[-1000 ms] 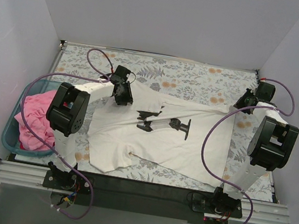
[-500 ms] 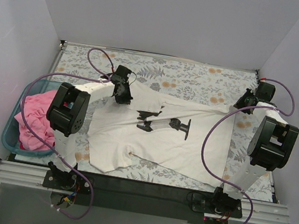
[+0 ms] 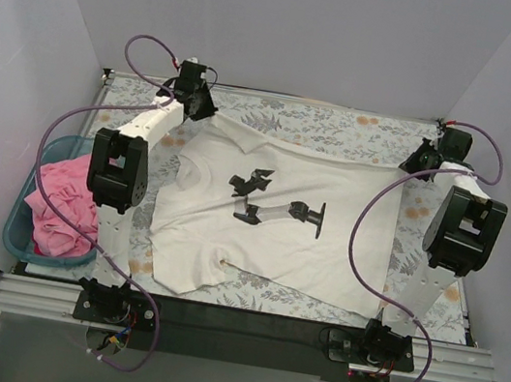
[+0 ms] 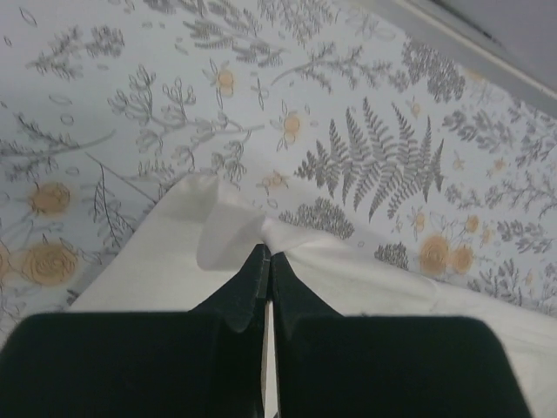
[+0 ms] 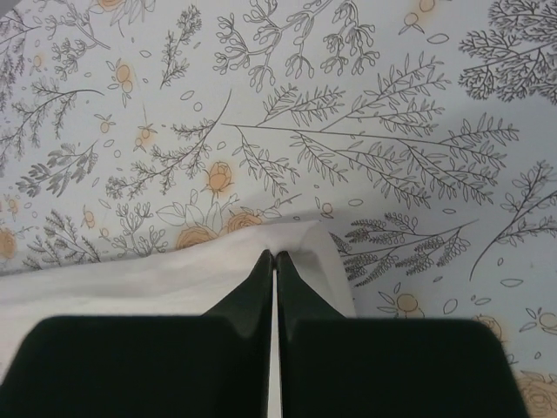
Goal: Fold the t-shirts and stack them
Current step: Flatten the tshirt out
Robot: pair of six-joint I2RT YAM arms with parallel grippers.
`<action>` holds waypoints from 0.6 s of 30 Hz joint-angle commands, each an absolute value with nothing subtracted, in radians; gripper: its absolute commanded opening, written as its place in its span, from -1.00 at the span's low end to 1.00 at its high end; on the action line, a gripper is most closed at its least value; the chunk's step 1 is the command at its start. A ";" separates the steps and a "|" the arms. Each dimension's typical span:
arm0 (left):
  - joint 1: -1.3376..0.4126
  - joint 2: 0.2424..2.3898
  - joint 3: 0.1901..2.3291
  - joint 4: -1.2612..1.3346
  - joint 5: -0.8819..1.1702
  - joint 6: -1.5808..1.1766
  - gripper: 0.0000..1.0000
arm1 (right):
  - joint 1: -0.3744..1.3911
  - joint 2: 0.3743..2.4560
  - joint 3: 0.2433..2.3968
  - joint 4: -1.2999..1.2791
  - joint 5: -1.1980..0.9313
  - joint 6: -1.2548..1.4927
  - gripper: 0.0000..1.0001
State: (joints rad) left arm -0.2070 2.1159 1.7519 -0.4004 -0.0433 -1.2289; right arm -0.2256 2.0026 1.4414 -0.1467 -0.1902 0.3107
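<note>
The white t-shirt with a dark print lies spread on the floral table, its far edge pulled taut between both grippers. My left gripper is shut on the shirt's far left corner, seen in the left wrist view with white cloth bunched at the tips. My right gripper is shut on the far right corner, seen in the right wrist view pinching the white hem. The pink t-shirt lies crumpled in the teal basket at the left.
The floral tablecloth shows bare along the far side and at the right. Grey walls close in on three sides. Purple cables loop over both arms. The black rail runs along the near edge.
My left gripper has moved toward the far edge of the table, pulling the white shirt's far edge with it. The shirt is now stretched flatter and wider.
</note>
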 commanded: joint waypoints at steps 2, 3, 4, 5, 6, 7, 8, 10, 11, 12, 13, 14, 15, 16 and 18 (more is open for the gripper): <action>-0.172 2.161 1.896 -0.390 -0.039 -1.203 -1.00 | -0.221 2.039 1.528 -0.100 -0.236 0.319 -0.97; -0.166 2.177 1.908 -0.382 -0.031 -1.207 -1.00 | -0.222 2.045 1.535 -0.091 -0.242 0.318 -0.97; -0.160 2.184 1.916 -0.364 -0.023 -1.212 -1.00 | -0.222 2.060 1.543 -0.089 -0.258 0.319 -0.97; -0.150 2.190 1.934 -0.356 -0.017 -1.219 -1.00 | -0.222 2.066 1.564 -0.087 -0.265 0.318 -0.97; -0.146 2.197 1.943 -0.350 -0.009 -1.220 -1.00 | -0.222 2.072 1.575 -0.081 -0.273 0.318 -0.97; -0.141 2.210 1.954 -0.341 -0.005 -1.221 -1.00 | -0.222 2.086 1.586 -0.081 -0.288 0.318 -0.97; -0.134 2.215 1.962 -0.336 -0.002 -1.221 -1.00 | -0.222 2.091 1.594 -0.081 -0.293 0.319 -0.97; -0.127 2.235 1.986 -0.318 0.037 -1.215 -1.00 | -0.222 2.105 1.614 -0.078 -0.301 0.319 -0.97; -0.123 2.244 1.997 -0.314 0.043 -1.209 -1.00 | -0.222 2.111 1.620 -0.078 -0.302 0.318 -0.97; -0.123 2.253 2.028 -0.313 0.055 -1.192 -1.00 | -0.222 2.114 1.632 -0.078 -0.304 0.316 -0.97; -0.121 2.270 2.045 -0.308 0.058 -1.183 -1.00 | -0.222 2.120 1.635 -0.077 -0.304 0.316 -0.97; -0.120 2.279 2.061 -0.305 0.063 -1.177 -1.00 | -0.224 2.123 1.640 -0.074 -0.305 0.318 -0.97; -0.120 2.286 2.077 -0.304 0.066 -1.169 -1.00 | -0.222 2.126 1.643 -0.074 -0.307 0.318 -0.97; -0.118 2.299 2.106 -0.295 0.078 -1.154 -1.00 | -0.222 2.126 1.644 -0.071 -0.307 0.316 -0.97; -0.118 2.310 2.132 -0.291 0.086 -1.141 -1.00 | -0.222 2.126 1.647 -0.066 -0.307 0.316 -0.97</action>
